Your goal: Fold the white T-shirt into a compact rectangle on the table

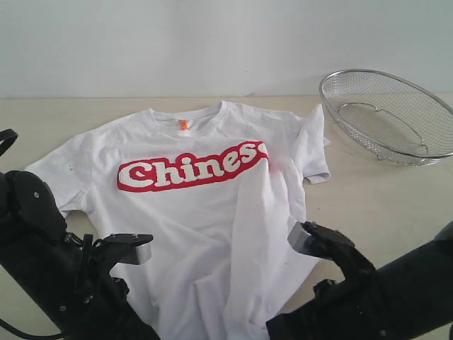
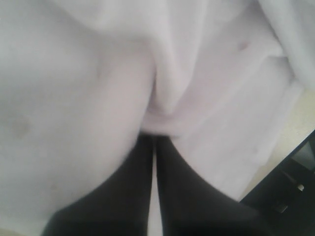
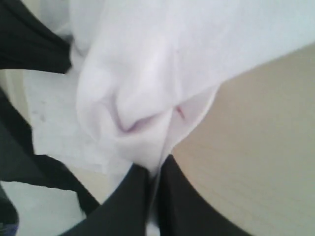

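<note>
The white T-shirt lies face up on the table, red "Chinese" lettering across the chest and an orange tag at the neck. Its right side is bunched into a raised ridge, with the right sleeve folded inward. At the near hem, my left gripper is shut on a pinch of the white cloth. My right gripper is likewise shut on a fold of the shirt, just above the bare tabletop. In the exterior view both sets of fingertips are hidden below the frame.
A silver wire-mesh basket stands at the back right, close to the shirt's right sleeve. The black left arm and right arm fill the near corners. Bare table shows right of the shirt.
</note>
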You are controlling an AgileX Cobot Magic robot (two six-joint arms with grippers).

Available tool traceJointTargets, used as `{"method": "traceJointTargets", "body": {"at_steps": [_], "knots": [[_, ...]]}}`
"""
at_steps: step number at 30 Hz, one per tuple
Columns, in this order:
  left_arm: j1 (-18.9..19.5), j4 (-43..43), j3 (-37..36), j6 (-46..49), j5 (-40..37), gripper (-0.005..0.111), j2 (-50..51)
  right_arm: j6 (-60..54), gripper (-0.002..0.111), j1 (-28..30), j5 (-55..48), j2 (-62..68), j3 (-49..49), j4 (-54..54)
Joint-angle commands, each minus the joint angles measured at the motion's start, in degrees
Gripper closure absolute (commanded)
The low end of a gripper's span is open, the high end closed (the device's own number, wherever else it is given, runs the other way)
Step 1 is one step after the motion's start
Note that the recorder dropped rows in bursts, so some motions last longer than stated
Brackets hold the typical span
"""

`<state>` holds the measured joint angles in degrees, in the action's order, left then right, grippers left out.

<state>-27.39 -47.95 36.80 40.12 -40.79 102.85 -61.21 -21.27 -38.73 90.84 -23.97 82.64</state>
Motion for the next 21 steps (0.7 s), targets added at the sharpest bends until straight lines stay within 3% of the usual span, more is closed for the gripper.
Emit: {"method": "traceJointTargets", "body": {"at_steps": [1,5,8,11,16,21], "knots": [[-0.5,0.4,-0.2,0.2,0.7,0.102,0.1,24.7,0.108,0.2,6.4,-7.6,-0.1,-23.3],[-0.5,0.4,-0.2,0.2,0.7,0.102,0.1,49.1,0.108,0.2,7.4,-14.6,-0.1,-45.5],[-0.5,0.4,-0.2,0.2,0.6,0.102,0.1,69.2,0.108,0.2,2.1,-21.7,1.1,-63.0],[-0.5,0.4,-0.2,0.2,0.6,0.102,0.1,80.0,0.108,0.2,-2.8,-27.1,4.1,-71.2],[-0.5,0.6,-0.2,0.2,0.3,0.102,0.1,81.8,0.108,0.2,-6.9,-33.1,3.8,-68.5],[-0.5,3.1,-0.2,-1.2,0.3,0.102,0.1,62.5,0.108,0.2,-10.7,-33.1,2.4,-53.5]]}}
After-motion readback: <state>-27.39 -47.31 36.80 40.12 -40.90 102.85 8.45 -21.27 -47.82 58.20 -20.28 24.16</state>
